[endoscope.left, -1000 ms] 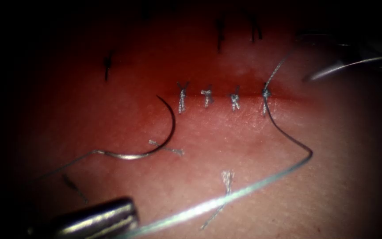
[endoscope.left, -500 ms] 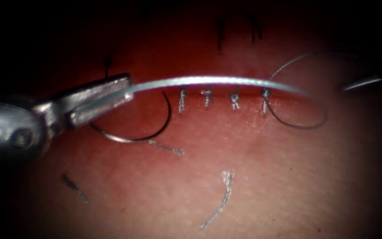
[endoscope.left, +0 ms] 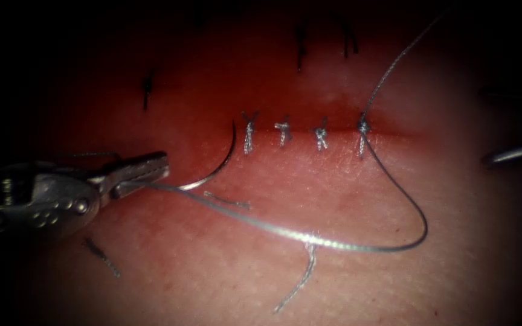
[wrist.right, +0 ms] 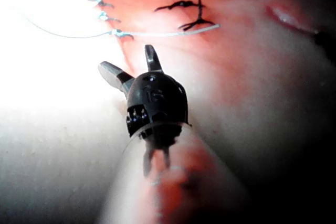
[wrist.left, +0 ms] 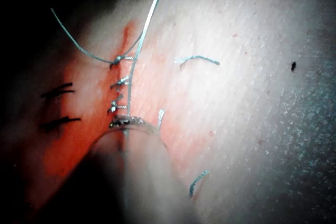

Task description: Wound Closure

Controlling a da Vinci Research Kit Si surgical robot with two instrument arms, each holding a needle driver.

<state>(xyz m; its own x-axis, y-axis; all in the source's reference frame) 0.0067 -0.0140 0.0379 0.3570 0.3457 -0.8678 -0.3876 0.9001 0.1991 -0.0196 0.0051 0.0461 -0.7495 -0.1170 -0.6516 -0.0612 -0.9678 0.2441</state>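
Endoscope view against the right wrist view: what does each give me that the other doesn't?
Endoscope view: the left tool, jaws shut on the thread, and the needle, which appears to lie loose on the tissue left of the stitches, not in it. Right wrist view: the right tool close up, jaws open, holding nothing. Both: the stitches, the thread leaving the end knot, and the dark marks.
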